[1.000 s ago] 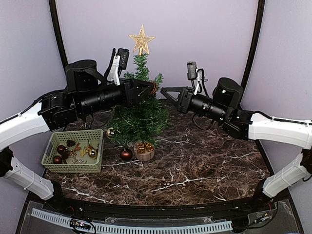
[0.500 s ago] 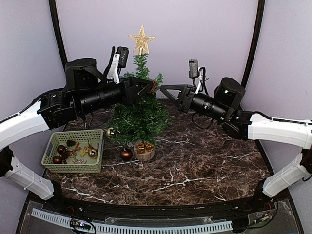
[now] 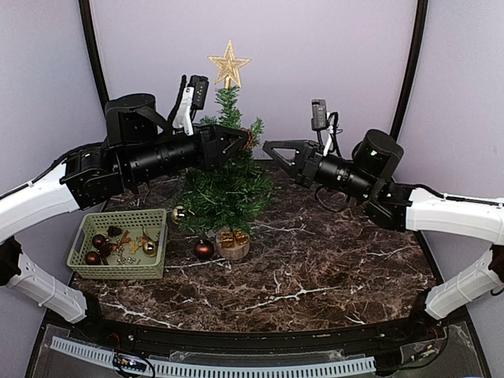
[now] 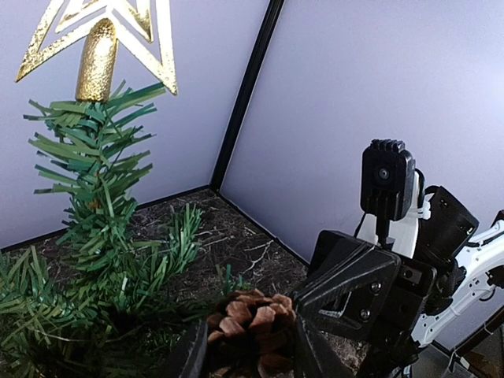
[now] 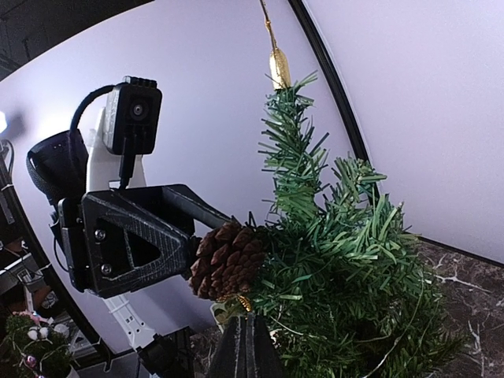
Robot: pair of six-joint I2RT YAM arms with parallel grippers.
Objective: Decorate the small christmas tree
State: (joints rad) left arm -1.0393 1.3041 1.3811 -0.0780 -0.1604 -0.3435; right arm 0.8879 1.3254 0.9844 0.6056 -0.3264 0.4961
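My left gripper [image 3: 240,142], half open, pinches a pine cone [image 5: 224,260] into the small christmas tree [image 3: 228,185] at its 2 o'clock branch to lodge it; my right gripper [image 3: 272,147] is closed, empty.

Soft, even light fills every view; the lilac walls [image 3: 315,47] are bright without glare. The dark surface [image 3: 331,260] carries only faint shadows. The tree [image 3: 228,181] is sharp. In the right wrist view the corner post [image 5: 335,87] bows with edge distortion.

Dark marbled table [image 3: 331,268]
The small christmas tree [image 3: 228,185] stands mid-table, a green basket [image 3: 114,272] near left, a brown bauble [image 3: 204,250] beside the trunk.
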